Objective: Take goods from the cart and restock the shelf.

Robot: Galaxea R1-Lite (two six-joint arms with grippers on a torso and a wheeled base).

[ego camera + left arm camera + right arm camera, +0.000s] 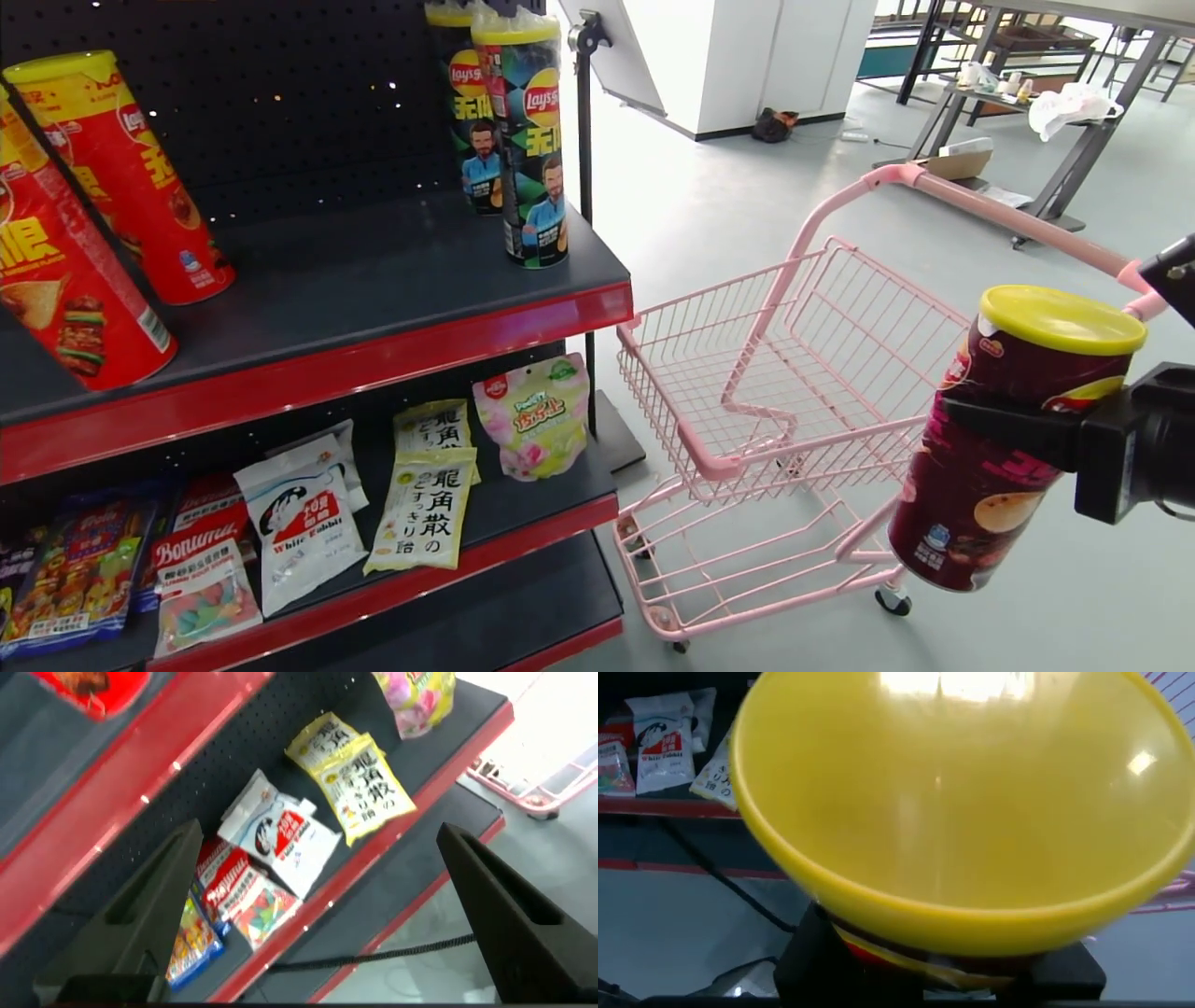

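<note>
Tilting maroon chip can (971, 523), yellow lid (1062, 319).

right hand (1013, 425) clamps a chip can (971, 509), left hand (318, 915) spread wide.

The head view's left edge is cutting off the nearer red can (70, 280). From the right wrist, the yellow lid (971, 793) is hiding the body of the maroon can (971, 504).
</note>
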